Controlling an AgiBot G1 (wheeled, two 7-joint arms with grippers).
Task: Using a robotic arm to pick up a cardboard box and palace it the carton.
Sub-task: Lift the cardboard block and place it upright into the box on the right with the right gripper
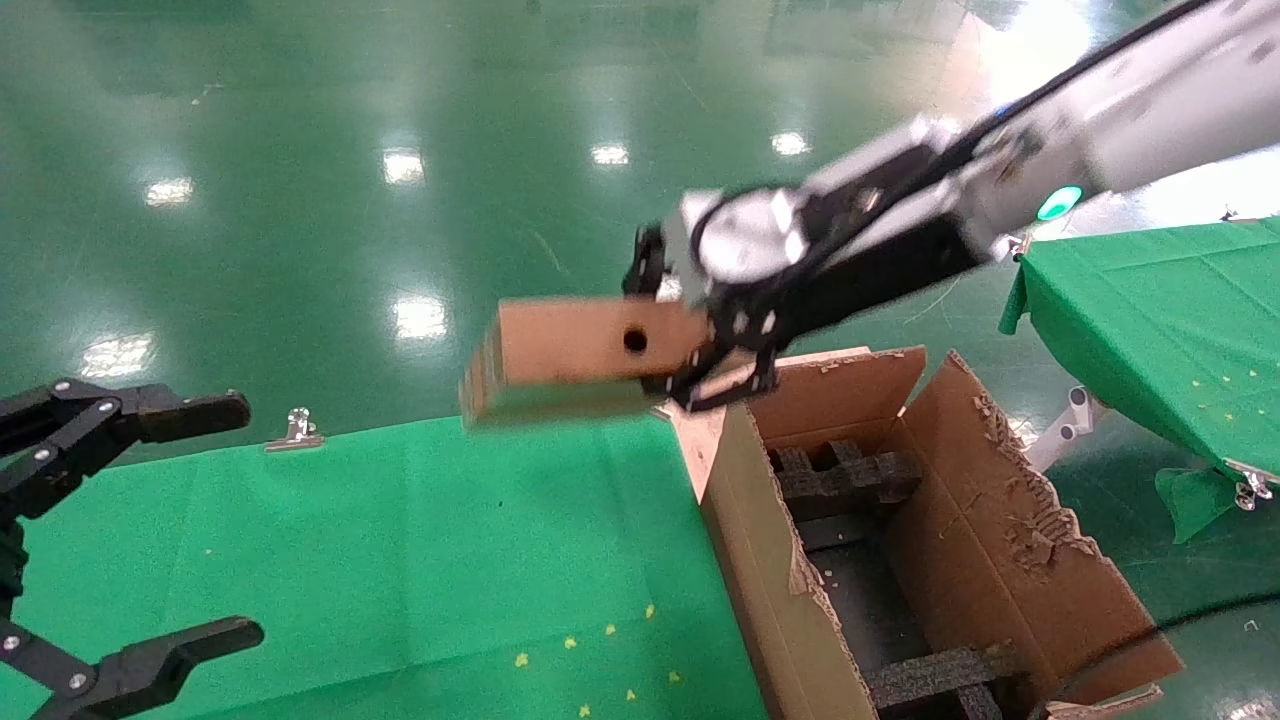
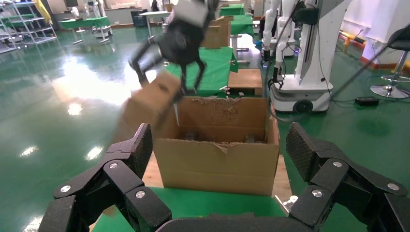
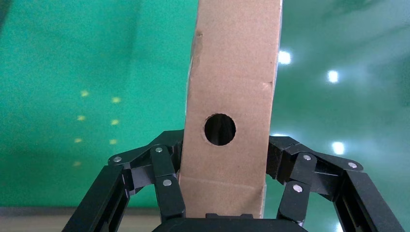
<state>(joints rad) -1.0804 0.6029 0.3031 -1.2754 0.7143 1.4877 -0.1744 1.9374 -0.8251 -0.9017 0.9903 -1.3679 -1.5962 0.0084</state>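
Nearest the robot, the left gripper (image 1: 215,520) hangs at the low left of the head view, over the green table (image 1: 400,560), its black fingers (image 1: 190,412) spread wide apart with nothing between them. Its own wrist view looks out between those fingers toward the carton.

Beside the table's right edge stands the carton (image 1: 930,540), open at the top, its flaps ragged and torn, with black foam (image 1: 850,475) pieces inside.

Above the carton's far-left corner the right arm (image 1: 1100,110) reaches in from the upper right, a green ring light (image 1: 1058,203) glowing on it. The right gripper (image 1: 715,375) is clamped on one end of the box (image 1: 570,355), a slim brown piece with one round hole (image 1: 635,341) in its face. The right wrist view shows the fingers (image 3: 167,179) pressed against both sides of the box just below the hole. The box is held in the air, roughly level, sticking out to the left past the carton's corner and over the table's far edge. It is not inside the carton.

A metal clip (image 1: 297,428) sits on the table's far edge. Beyond lies the glossy green floor (image 1: 350,150), and at right a second green-covered table (image 1: 1160,310).
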